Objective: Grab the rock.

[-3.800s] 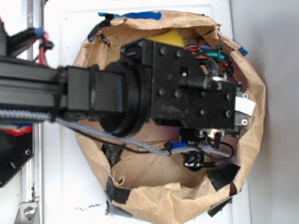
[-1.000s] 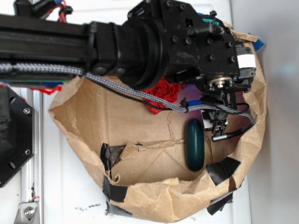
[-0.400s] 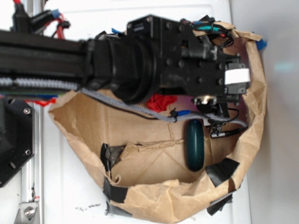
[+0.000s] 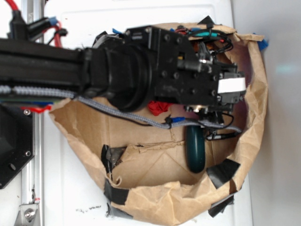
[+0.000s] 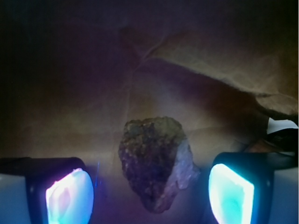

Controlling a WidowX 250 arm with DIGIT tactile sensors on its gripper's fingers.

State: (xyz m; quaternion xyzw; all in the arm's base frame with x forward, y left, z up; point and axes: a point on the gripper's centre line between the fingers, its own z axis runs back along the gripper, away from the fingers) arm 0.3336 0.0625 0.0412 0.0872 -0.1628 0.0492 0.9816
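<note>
Across the exterior view, my arm has slid down and a little left since the last frame: the tool point(image 4: 214, 120) now sits lower in the frame, covering the top of the dark green oval object point(image 4: 196, 151) that showed whole before. Less of the red crumpled thing point(image 4: 158, 108) shows below the arm. The brown paper bag point(image 4: 155, 197) has not shifted on the white worktop point(image 4: 70, 188). The bag's crumpled wall rises close on the right of the tool, and open paper floor lies in the lower left of the bag. From this side the arm's black body hides the rock and the jaws, so I cannot judge the opening here.

Low in the wrist view, the rock point(image 5: 156, 161) lies on the paper floor at lower centre, between the two lit pads point(image 5: 70, 196), with a clear gap to each. The tool point(image 5: 149, 193) stands spread wide, holding nothing. The rock's left face is dark and rough, its right edge paler. Purple glow and deep shadow blur the upper half; a fold of paper point(image 5: 224, 70) crosses the upper right.
</note>
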